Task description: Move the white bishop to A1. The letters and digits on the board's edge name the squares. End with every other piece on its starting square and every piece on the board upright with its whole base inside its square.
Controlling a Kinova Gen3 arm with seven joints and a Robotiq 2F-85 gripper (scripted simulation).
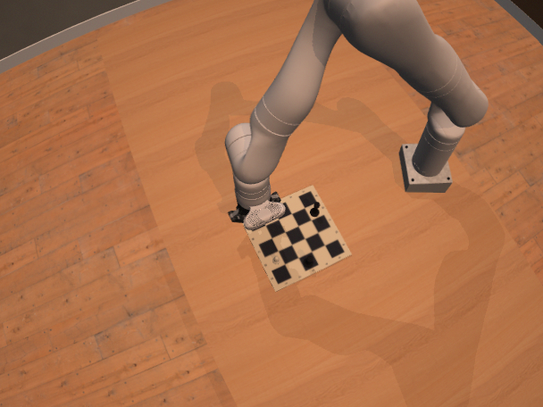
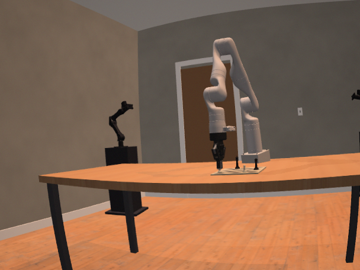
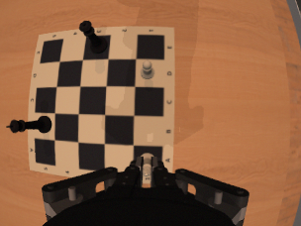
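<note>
The white bishop (image 3: 147, 163) appeared as a small pale piece with a rounded tip, pinched between the dark fingers of the hand (image 3: 147, 175). The hand was clenched on it, low over the corner of the chessboard (image 3: 169, 104) nearest the wrist camera. The flat checkered board lay on a wood-grained surface (image 2: 166, 173).
</note>
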